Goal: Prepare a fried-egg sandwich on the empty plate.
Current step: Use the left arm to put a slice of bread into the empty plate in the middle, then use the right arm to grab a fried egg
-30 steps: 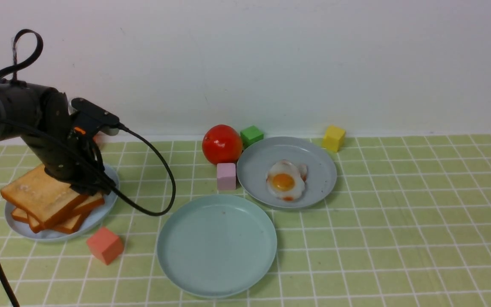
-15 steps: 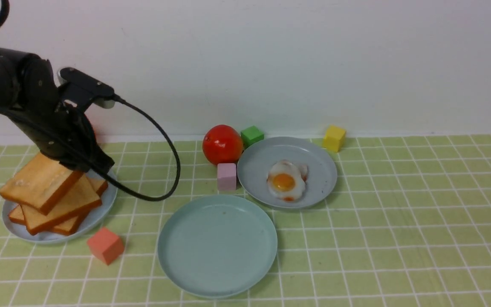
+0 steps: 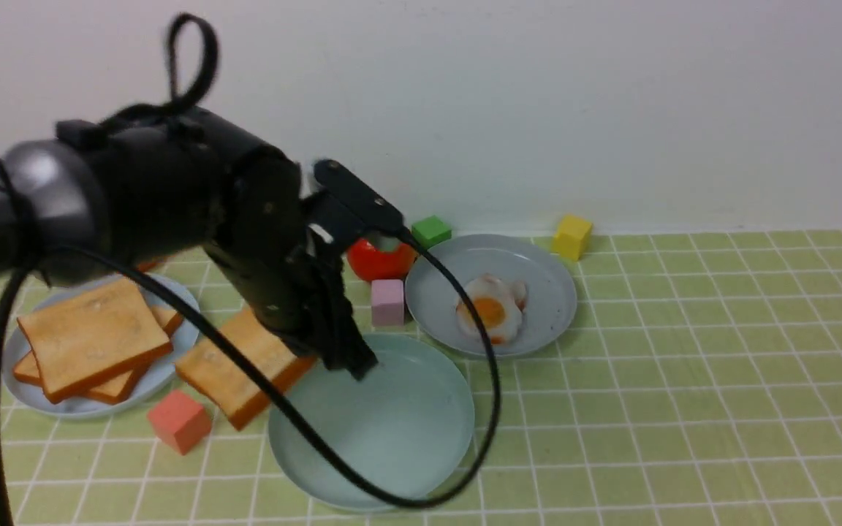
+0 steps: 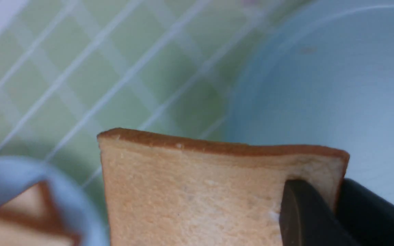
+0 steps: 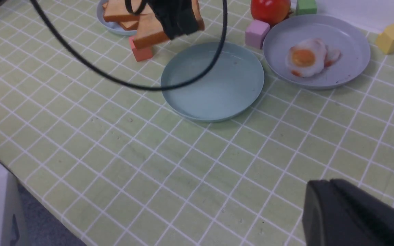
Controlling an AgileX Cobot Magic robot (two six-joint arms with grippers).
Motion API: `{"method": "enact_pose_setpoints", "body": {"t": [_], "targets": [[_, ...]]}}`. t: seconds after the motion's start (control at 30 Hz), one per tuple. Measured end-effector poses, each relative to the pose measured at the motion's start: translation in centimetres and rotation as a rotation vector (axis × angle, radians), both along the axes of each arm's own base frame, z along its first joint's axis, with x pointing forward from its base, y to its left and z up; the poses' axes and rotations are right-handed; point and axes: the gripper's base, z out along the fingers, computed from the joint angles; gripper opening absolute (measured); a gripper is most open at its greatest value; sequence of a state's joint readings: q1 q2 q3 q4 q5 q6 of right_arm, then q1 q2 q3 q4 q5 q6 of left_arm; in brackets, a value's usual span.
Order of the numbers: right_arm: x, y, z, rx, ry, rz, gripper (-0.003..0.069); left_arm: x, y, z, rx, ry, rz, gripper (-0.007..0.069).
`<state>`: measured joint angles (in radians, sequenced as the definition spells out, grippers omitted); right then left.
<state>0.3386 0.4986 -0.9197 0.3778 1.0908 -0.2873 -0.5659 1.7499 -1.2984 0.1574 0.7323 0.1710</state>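
Note:
My left gripper (image 3: pixel 351 365) is shut on one golden toast slice (image 3: pixel 242 365), gripping it at a corner; the slice hangs tilted over the left rim of the empty teal plate (image 3: pixel 406 438). In the left wrist view the black fingers (image 4: pixel 303 212) pinch the toast (image 4: pixel 197 191) beside the plate (image 4: pixel 337 85). Two more slices (image 3: pixel 92 336) lie stacked on the greyer plate (image 3: pixel 85 405) at the left. The fried egg (image 3: pixel 490 310) rests on another grey-blue plate (image 3: pixel 538 270) behind. My right gripper (image 5: pixel 327 182) is shut and holds nothing, high over the tiles near the front.
A red tomato (image 3: pixel 377 263), half hidden by my left arm, a pink cube (image 3: pixel 388 301) and a green cube (image 3: pixel 432 230) stand behind the teal plate. A yellow cube (image 3: pixel 571 235) is at the back right, a salmon cube (image 3: pixel 180 420) front left. My arm's cable (image 3: pixel 490 380) loops over the teal plate.
My left gripper closed on the top slice, lifted it off the stack and carried it right to the teal plate's edge. The right gripper stayed put.

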Motion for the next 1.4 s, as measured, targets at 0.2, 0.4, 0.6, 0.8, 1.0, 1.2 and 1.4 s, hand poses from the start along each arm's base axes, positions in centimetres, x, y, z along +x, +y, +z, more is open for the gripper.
{"method": "enact_pose_setpoints", "body": {"t": [0.2, 0.4, 0.6, 0.8, 1.0, 1.2, 1.4], "targets": [[0.0, 0.0, 0.0, -0.001, 0.001, 0.000, 0.0041, -1.7, -4.2, -2.1, -0.009, 0.019, -0.090, 0.0092], [0.0, 0.0, 0.0, -0.001, 0.001, 0.000, 0.0049, -1.3, -5.3, -4.0, -0.013, 0.028, -0.104, 0.0092], [0.0, 0.0, 0.0, -0.001, 0.001, 0.000, 0.0054, -1.1, -5.8, -4.2, -0.067, 0.009, -0.097, 0.0150], [0.0, 0.0, 0.0, 0.000, 0.001, 0.000, 0.0060, -1.1, -5.9, -4.2, -0.089, 0.019, -0.085, 0.0255], [0.8, 0.3, -0.1, 0.005, 0.036, -0.012, 0.0074, -1.2, -5.9, -4.1, -0.091, 0.022, -0.082, 0.0304], [6.0, 2.0, -1.3, 0.026, 0.200, -0.084, 0.0148, -2.5, -5.4, 1.5, -0.201, 0.019, -0.038, 0.0309], [12.9, 4.2, -3.9, 0.039, 0.293, -0.150, 0.0234, -6.9, -1.9, 11.8, -0.380, -0.083, 0.015, 0.0162]]}}
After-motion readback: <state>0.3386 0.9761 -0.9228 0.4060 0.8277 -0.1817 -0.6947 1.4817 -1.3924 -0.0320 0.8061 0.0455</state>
